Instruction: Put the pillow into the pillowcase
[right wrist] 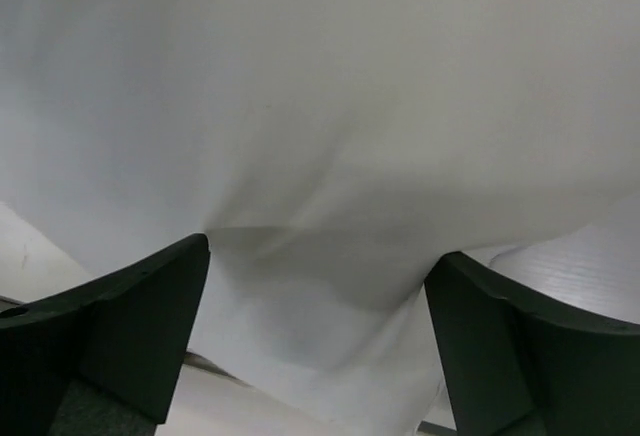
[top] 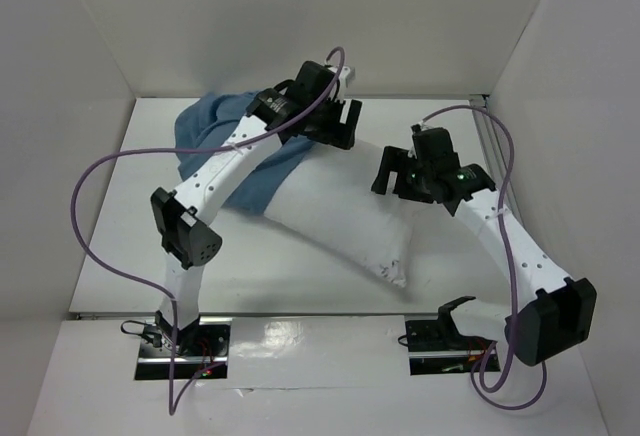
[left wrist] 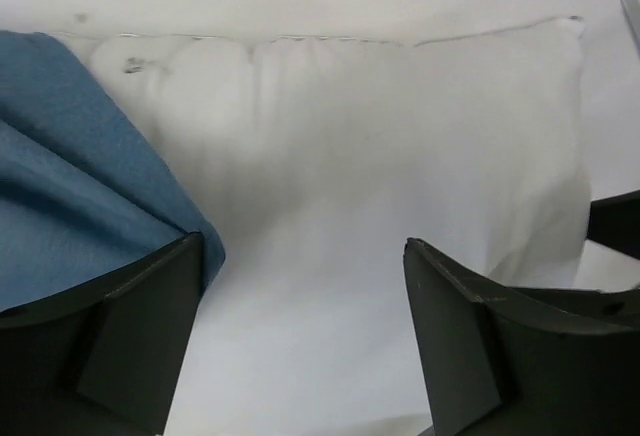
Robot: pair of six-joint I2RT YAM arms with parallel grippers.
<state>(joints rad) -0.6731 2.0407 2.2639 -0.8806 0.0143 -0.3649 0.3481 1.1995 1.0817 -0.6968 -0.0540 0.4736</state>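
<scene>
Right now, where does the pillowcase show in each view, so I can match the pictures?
Top external: the pillowcase sits upper left of centre, bunched over the far-left end of the pillow.
Left wrist: along the left edge, lying over the pillow.
Right wrist: not in it; only pillow fills the view.
Shared landmark: the white pillow, seen in all three.

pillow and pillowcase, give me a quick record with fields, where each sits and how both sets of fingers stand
pillow: white, lying diagonally on the table, mostly uncovered
pillowcase: blue, bunched at far left, over only the pillow's far-left end
left fingers: open, above the pillow beside the pillowcase edge
right fingers: open, over the pillow's right part, holding nothing
task state: pillow mostly outside the pillowcase
</scene>
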